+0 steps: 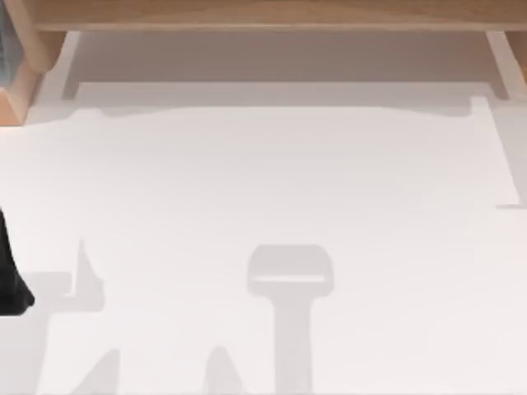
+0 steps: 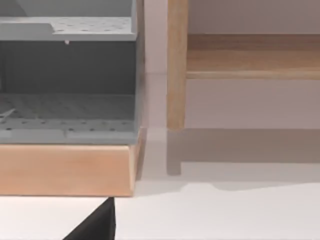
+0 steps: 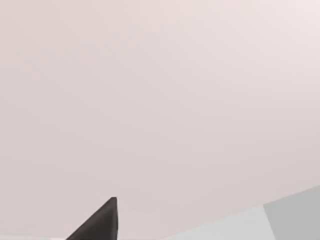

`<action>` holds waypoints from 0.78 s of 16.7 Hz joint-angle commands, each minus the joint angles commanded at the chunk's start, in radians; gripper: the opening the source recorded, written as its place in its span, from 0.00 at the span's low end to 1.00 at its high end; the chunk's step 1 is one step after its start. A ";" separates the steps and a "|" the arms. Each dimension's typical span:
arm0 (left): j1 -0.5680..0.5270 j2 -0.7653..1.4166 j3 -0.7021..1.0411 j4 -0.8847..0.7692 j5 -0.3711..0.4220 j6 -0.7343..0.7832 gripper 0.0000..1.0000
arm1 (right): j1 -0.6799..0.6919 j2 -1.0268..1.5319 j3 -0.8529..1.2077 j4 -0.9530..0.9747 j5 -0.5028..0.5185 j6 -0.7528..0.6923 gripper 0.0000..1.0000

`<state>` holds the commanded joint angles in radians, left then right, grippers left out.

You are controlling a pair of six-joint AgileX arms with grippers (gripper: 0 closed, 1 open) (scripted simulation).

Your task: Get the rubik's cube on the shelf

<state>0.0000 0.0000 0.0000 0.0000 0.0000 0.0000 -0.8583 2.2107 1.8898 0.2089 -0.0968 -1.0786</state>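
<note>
The rubik's cube is out of view. The shelf (image 1: 263,12) is a long light-brown board running along the far edge of the table, with pale side supports (image 1: 502,70). In the left wrist view the shelf board (image 2: 250,60) sits just beyond one upright support (image 2: 176,75). A dark part of my left arm (image 1: 10,280) shows at the table's left edge. A dark piece of my left gripper (image 2: 97,225) pokes in low over the white table. A dark piece of my right gripper (image 3: 100,222) shows against a plain pale surface.
A grey perforated rack (image 2: 65,100) on a light wooden base (image 2: 65,170) stands at the table's far left, beside the shelf's left support. Its corner (image 1: 18,90) shows in the top view. Grey arm shadows (image 1: 290,280) lie on the white table (image 1: 263,181).
</note>
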 joint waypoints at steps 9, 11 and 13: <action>0.000 0.000 0.000 0.000 0.000 0.000 1.00 | 0.310 0.084 0.378 -1.134 0.053 0.454 1.00; 0.000 0.000 0.000 0.000 0.000 0.000 1.00 | 0.375 0.113 0.412 -1.288 0.043 0.542 1.00; 0.000 0.000 0.000 0.000 0.000 0.000 1.00 | 0.426 0.143 0.429 -1.405 0.033 0.614 1.00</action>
<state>0.0000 0.0000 0.0000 0.0000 0.0000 0.0000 -0.4327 2.3541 2.3190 -1.1966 -0.0634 -0.4647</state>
